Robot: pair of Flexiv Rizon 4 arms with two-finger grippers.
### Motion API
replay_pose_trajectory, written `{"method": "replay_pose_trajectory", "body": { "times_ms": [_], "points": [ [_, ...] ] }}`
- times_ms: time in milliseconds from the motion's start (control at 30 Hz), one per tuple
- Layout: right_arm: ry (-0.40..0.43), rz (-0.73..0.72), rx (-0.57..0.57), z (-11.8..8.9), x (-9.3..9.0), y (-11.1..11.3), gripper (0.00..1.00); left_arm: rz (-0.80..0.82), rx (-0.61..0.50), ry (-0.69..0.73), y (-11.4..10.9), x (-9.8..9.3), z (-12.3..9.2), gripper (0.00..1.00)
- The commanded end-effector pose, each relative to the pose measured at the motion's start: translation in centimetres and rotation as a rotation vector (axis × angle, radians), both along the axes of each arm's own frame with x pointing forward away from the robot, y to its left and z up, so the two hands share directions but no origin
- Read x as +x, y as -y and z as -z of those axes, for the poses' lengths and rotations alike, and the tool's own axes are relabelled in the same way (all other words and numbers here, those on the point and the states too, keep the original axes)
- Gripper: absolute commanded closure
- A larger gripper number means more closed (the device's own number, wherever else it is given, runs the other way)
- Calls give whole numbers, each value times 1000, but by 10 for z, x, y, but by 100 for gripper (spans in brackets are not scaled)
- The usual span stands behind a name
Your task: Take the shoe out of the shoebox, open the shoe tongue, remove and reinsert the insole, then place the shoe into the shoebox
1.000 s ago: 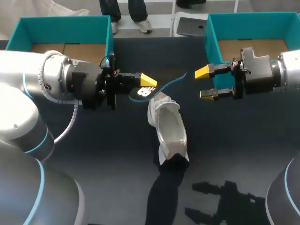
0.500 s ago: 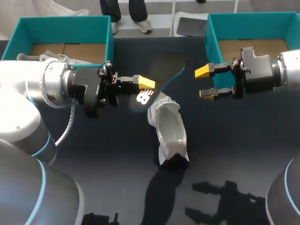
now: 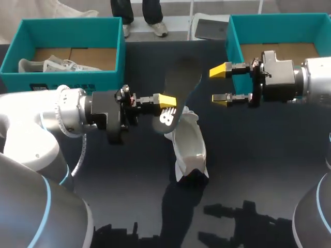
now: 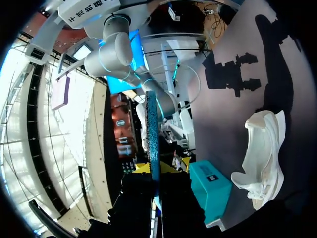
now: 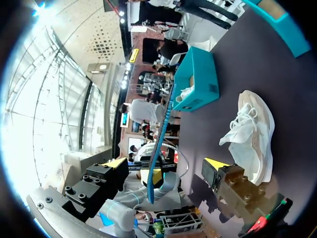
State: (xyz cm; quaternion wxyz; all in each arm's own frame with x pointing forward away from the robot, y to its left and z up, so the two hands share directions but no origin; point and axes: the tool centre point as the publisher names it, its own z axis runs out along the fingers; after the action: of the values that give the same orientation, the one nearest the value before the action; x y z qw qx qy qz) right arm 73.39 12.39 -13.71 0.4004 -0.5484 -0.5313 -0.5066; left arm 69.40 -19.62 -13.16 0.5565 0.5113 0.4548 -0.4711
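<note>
My left gripper [image 3: 166, 101] is shut on the heel end of a dark insole [image 3: 182, 77] with a white logo, holding it in the air above the toe end of the white shoe [image 3: 187, 145]. That shoe lies on the dark table, its opening facing up. In the left wrist view the insole [image 4: 152, 129] shows edge-on as a blue strip pinched between the fingers of the gripper [image 4: 157, 169], with the shoe [image 4: 262, 148] off to the side. My right gripper [image 3: 221, 84] is open, just right of the insole's toe end and apart from it. The right wrist view has the insole [image 5: 161, 141] between the gripper's [image 5: 166, 163] spread fingers.
A teal shoebox [image 3: 119, 36] at the back left holds a second white shoe [image 3: 49, 65]. Another teal shoebox [image 3: 232, 31] stands at the back right behind my right wrist. Bare dark table lies in front of the shoe.
My left gripper has moved right and nearer with the insole and turned it, so its broad face now shows. My right gripper has shifted a little left, toward the insole.
</note>
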Motion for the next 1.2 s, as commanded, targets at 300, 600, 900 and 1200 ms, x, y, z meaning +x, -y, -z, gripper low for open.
{"method": "replay_pose_trajectory", "body": {
  "times_ms": [300,600,900,1200],
  "points": [
    [-6,-18,8,2,14,-17,11,-53,-25,25,40,2,14,100],
    [-20,-21,19,6,19,-18,58,-48,-27,30,53,1,14,100],
    [-19,-40,42,9,23,-21,70,-57,-25,22,54,0,19,100],
    [-25,-42,42,10,23,-23,100,-43,-30,19,57,-2,19,100]
  ]
}}
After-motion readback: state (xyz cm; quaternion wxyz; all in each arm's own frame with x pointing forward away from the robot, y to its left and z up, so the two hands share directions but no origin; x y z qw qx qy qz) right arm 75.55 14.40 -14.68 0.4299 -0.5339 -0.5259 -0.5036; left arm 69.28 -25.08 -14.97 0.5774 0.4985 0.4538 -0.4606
